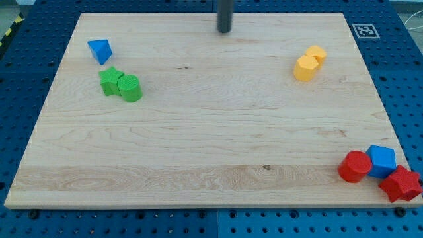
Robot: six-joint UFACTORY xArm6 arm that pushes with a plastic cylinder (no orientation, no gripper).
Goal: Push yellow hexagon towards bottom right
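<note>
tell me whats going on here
An arm with a dark rod is working on a wooden board. My tip sits near the view's top centre, touching no block. The yellow hexagon, its target, lies to the view's right of the tip, against another yellow block. It has not been pushed toward the bottom right yet. Red and blue blocks already cluster in that corner.

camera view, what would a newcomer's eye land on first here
Probably the bright clusters on the pale wooden board: two yellow blocks touching at the view's upper right, and a red cylinder, blue block and red block bunched at the bottom right corner. At upper left sit a blue block and two green blocks; my tip is at top centre, touching nothing.
</note>
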